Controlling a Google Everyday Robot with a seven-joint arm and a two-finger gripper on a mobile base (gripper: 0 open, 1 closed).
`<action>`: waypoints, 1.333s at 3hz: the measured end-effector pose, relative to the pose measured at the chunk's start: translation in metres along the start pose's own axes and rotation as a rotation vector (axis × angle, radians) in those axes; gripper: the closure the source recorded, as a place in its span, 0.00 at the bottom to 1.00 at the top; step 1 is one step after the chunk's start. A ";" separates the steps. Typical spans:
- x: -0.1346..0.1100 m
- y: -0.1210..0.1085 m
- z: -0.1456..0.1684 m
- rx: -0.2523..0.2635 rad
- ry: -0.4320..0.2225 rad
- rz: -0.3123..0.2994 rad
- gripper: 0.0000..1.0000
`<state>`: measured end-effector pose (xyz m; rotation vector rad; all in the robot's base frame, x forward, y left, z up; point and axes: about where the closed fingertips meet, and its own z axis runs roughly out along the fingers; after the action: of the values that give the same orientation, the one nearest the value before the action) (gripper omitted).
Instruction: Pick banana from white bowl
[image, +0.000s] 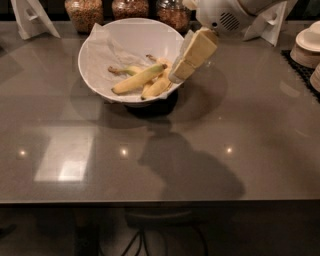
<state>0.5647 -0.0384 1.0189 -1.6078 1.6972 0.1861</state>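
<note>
Three bananas: lying in the white bowl (150, 31); the banana (140, 79), the longest, lying centrally and pointing toward 2 o'clock.
Gripper (179, 75): hovering at the bowl's 3 o'clock rim; fully open.
Risk: grabbing the plumper banana (159, 88) lying alongside.

Cream blocky end effector (176, 76) at the white bowl (131, 21) rim, under a white vented wrist (222, 17)

tool (180, 75) at white bowl (134, 36) right rim | banana (140, 79) lying inside bowl
</note>
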 end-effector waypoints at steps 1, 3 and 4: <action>-0.035 -0.007 0.025 -0.023 -0.045 -0.038 0.00; -0.037 -0.012 0.047 -0.045 0.013 -0.108 0.00; -0.041 -0.019 0.080 -0.083 0.065 -0.176 0.00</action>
<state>0.6113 0.0370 0.9958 -1.8329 1.6043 0.1189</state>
